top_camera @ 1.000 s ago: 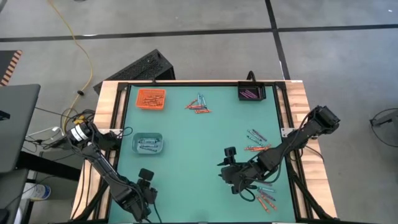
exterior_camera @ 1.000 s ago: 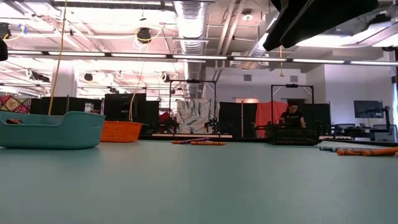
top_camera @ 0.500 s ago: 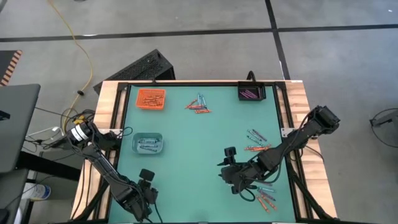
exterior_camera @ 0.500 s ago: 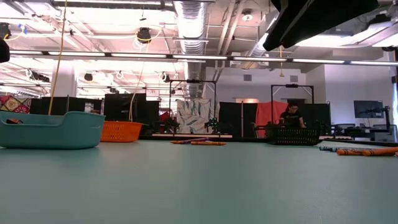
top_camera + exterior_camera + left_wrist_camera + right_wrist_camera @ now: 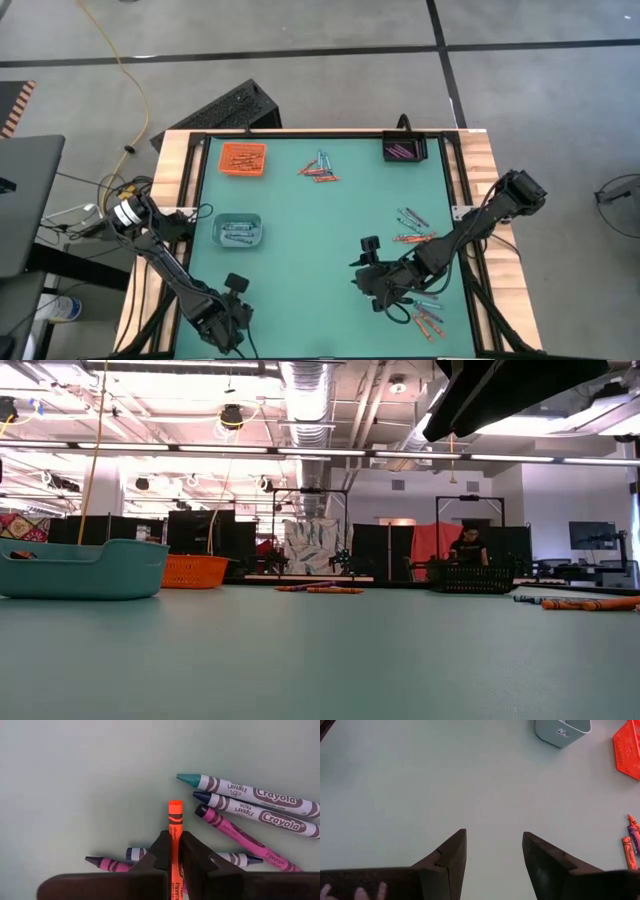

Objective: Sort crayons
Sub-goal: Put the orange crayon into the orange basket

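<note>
My left gripper (image 5: 233, 312) hangs over the table's near left corner, pointing down, shut on an orange crayon (image 5: 175, 820). Under and beside it lie more crayons: a teal one (image 5: 235, 786), a dark blue one (image 5: 250, 811), a pink one (image 5: 235, 834) and a short purple one (image 5: 107, 865). My right gripper (image 5: 366, 268) stands open above the bare mat, right of centre, with nothing between its fingers (image 5: 451, 857). Other crayons lie in a pile at the far middle (image 5: 320, 168) and in loose groups at the right (image 5: 412, 225) and near right (image 5: 428, 316). My left gripper pinches the orange crayon's wrapped shaft (image 5: 175, 836) between its two fingers, coming from above and pointing down. The crayon runs out past the fingertips, with its flat blunt end free. Whether it is lifted clear or rests on the mat, I cannot tell.
An orange tray (image 5: 243, 158) with crayons sits at the far left, a pale blue-grey tray (image 5: 238, 231) at the left middle, and a black tray (image 5: 404, 150) at the far right. The mat (image 5: 300, 240) between the arms is bare.
</note>
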Controlling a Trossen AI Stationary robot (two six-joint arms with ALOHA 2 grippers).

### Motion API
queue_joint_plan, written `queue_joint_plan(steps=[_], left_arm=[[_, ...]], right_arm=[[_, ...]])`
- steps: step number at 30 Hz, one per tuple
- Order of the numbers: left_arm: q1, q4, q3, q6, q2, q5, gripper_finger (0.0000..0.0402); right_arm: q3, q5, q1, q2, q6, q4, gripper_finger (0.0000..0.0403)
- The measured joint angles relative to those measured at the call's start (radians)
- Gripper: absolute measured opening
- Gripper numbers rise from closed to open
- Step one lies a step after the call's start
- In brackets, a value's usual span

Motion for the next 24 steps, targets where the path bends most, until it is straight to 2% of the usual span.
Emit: queue_joint_plan(steps=[6, 16, 19, 24], left_arm=[[0.003, -0.057, 0.024, 0.011, 0.004, -0.006, 0.0004], [0.025, -0.161, 0.137, 0.063, 0.002, -0.03, 0.0002], [0.034, -0.255, 0.201, 0.092, 0.002, -0.082, 0.0002], [0.065, -0.452, 0.32, 0.169, 0.0, -0.247, 0.0002]], right_arm=[[0.0, 0.0, 0.0, 0.0, 0.0, 0.0, 0.0193], [0.0, 0.0, 0.0, 0.0, 0.0, 0.0, 0.0193], [0.0, 0.0, 0.0, 0.0, 0.0, 0.0, 0.0193], [0.0, 0.0, 0.0, 0.0, 0.0, 0.0, 0.0193]])
